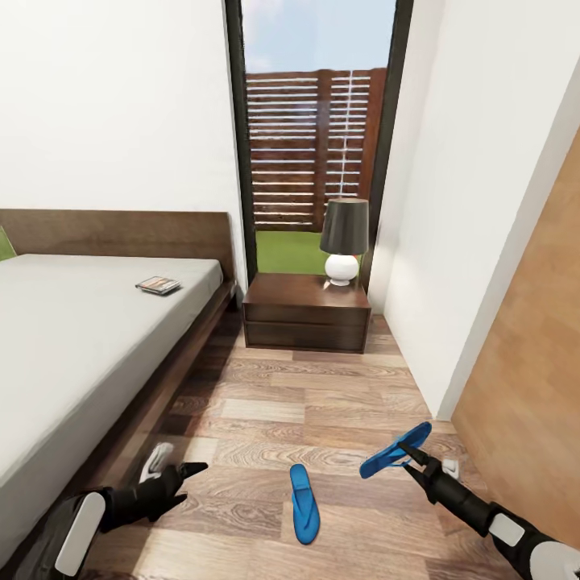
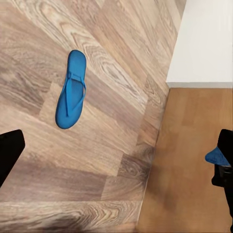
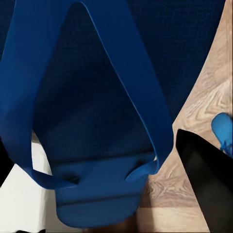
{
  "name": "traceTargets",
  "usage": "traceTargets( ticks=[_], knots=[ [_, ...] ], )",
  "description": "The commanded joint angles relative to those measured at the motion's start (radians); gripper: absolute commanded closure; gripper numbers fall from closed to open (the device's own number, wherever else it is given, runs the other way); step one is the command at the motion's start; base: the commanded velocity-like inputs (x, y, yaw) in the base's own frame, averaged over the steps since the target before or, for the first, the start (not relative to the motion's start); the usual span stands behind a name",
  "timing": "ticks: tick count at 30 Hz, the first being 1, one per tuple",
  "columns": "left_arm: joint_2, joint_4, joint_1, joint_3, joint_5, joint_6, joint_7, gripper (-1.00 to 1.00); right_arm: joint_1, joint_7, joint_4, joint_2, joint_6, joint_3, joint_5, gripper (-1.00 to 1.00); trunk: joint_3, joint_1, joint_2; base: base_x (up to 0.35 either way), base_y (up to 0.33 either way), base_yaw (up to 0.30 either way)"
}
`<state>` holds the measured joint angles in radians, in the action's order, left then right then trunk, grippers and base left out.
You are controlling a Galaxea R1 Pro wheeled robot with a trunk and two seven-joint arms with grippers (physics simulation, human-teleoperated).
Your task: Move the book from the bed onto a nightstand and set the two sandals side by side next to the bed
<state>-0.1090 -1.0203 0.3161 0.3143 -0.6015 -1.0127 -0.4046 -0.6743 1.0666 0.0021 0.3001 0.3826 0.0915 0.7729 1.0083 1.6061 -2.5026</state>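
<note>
One blue sandal (image 1: 304, 503) lies flat on the wood floor between my arms; the left wrist view has this sandal (image 2: 71, 90) too. The other sandal (image 1: 395, 451) hangs tilted above the floor, with my right gripper (image 1: 414, 454) shut on it. Its sole and thong straps (image 3: 97, 97) sit close in the right wrist view. My left gripper (image 1: 176, 467) is open and holds nothing, low beside the bed frame. The book (image 1: 158, 284) rests on the grey mattress of the bed (image 1: 72, 346), near the headboard. A dark nightstand (image 1: 306, 314) stands beyond, next to the bed.
A lamp (image 1: 345, 240) with a dark shade stands on the nightstand's right part. A white wall corner and a light-brown door (image 1: 532, 387) close off the right side. A tall window (image 1: 314, 145) is behind the nightstand. Plank floor runs between the bed and the wall.
</note>
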Motion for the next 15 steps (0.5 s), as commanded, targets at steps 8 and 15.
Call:
traceTargets(
  ticks=[8,15],
  knots=[
    [-0.006,0.045,-0.045,-0.002,0.006,0.012,-0.011,-1.0,0.046,0.002,0.034,-0.007,0.003,0.016,-0.002,1.0,0.001,0.0,0.0,0.0,0.0,0.0],
    [-0.006,0.069,-0.069,-0.003,0.006,0.014,-0.012,-1.0,0.072,0.007,0.036,-0.007,0.002,0.016,0.001,1.0,0.001,0.0,0.0,0.0,0.0,0.0]
  ],
)
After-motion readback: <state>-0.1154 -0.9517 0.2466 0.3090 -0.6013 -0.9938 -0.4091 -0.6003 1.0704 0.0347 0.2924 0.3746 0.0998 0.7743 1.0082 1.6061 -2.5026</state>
